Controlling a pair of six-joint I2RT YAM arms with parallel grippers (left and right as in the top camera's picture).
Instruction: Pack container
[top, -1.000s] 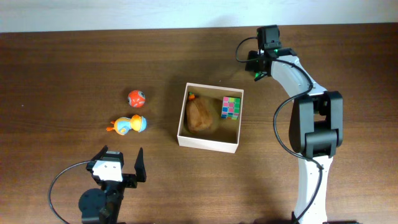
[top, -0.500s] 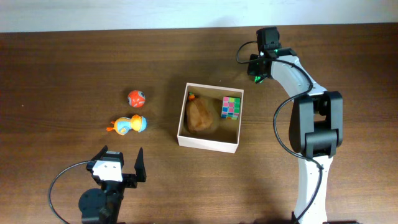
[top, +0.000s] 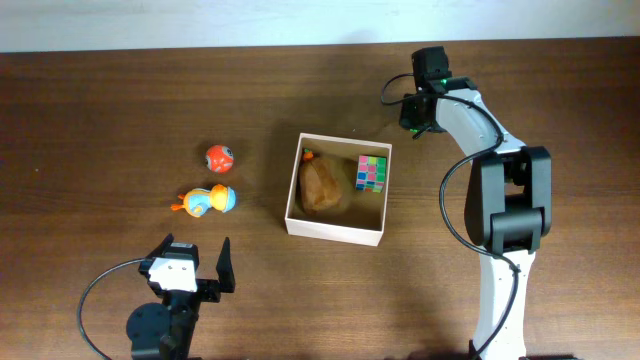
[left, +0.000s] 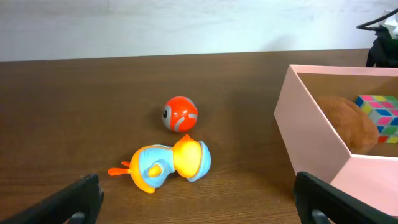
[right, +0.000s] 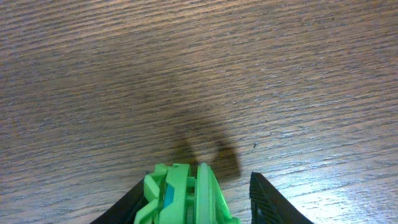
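The container stands mid-table, white-walled and tan inside; it also shows in the left wrist view. It holds a brown plush lump and a multicoloured cube. My right gripper is beyond the container's far right corner, part open around a green plastic toy above bare wood. My left gripper is open and empty near the front edge, facing a yellow-and-blue duck toy and an orange ball.
The duck and the ball lie on the table left of the container. A small orange item sits in the container's far left corner. The right arm's cable loops above the container's far right corner.
My right gripper at the green toy has shifted slightly toward the container, away from the far edge. The left arm and the toys have not moved.
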